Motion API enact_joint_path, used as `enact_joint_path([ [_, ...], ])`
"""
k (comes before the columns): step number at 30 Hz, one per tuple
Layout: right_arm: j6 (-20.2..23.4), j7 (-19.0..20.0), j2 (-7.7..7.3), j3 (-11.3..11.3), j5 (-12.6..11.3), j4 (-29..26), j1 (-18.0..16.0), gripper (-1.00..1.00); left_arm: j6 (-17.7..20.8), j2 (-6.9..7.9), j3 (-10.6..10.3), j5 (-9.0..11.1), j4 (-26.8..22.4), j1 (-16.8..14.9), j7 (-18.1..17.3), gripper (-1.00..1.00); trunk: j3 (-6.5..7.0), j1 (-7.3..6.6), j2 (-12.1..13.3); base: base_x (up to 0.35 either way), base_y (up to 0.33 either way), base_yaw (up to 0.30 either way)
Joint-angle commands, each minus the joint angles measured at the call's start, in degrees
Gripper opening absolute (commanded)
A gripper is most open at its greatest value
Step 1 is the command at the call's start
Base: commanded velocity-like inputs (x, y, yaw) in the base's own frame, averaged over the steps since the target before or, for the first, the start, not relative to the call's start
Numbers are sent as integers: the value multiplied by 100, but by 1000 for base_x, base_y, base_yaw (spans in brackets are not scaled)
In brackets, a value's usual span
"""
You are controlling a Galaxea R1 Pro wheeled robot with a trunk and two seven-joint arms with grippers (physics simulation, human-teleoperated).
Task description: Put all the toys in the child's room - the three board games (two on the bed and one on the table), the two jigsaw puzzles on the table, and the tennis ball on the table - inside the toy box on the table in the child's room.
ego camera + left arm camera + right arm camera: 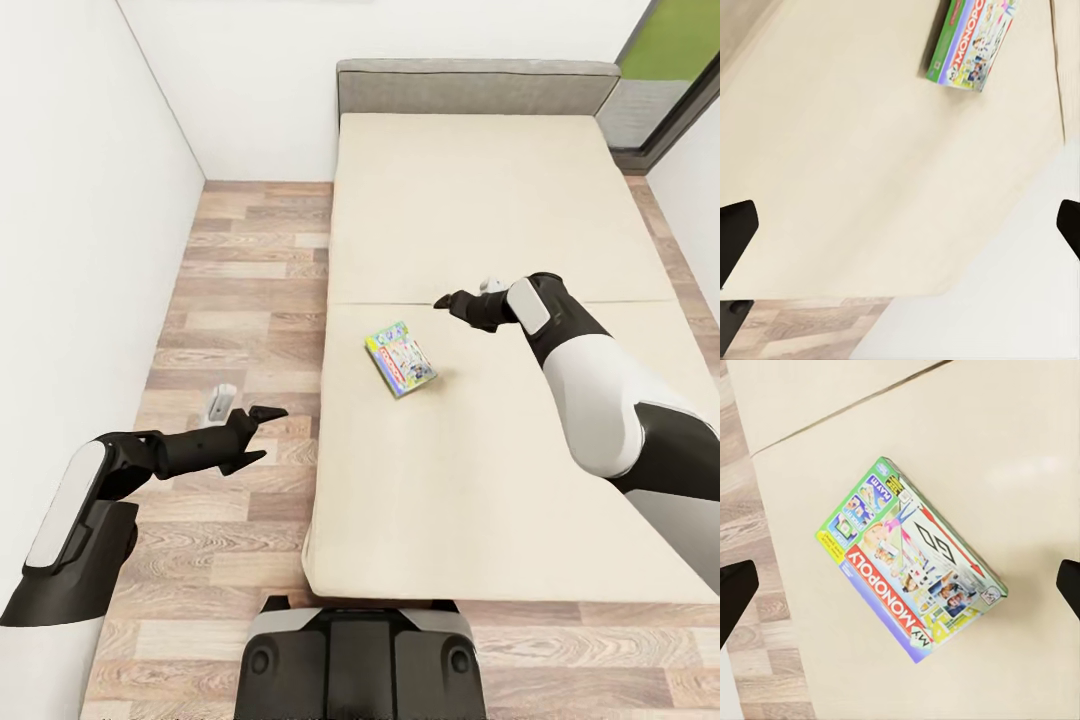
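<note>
Lying flat on the wide beige mattress bed (480, 470), a green Monopoly board game box (400, 359) sits below the wide-open right claw (447, 301); the wide-open left claw (262, 433) hovers over wood-plank floor (230, 290) beside white walls (90, 200).

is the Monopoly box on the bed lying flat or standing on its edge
Lying flat: the Monopoly box rests face up on the bed, printed cover showing.

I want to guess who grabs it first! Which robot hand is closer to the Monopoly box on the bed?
Right. The right hand hovers over the bed just beyond the Monopoly box; the left hand hangs over the floor beside the bed, farther away.
</note>
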Motion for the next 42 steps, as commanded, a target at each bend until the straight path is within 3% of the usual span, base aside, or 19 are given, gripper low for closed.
enact_joint_path([
  [1, 26, 26, 4, -33, 27, 1, 1, 100, 0, 21, 2, 117, -5, -6, 59, 100, -16, 3, -10, 0, 0, 0],
  [12, 21, 29, 37, -38, 23, 20, 23, 100, -2, 140, 11, 338, -5, -12, 59, 100, -119, 3, -10, 0, 0, 0],
  [42, 18, 29, 49, -36, 26, 25, 36, 100, -3, 185, 20, 388, 21, 2, 60, 100, -400, 3, -10, 0, 0, 0],
])
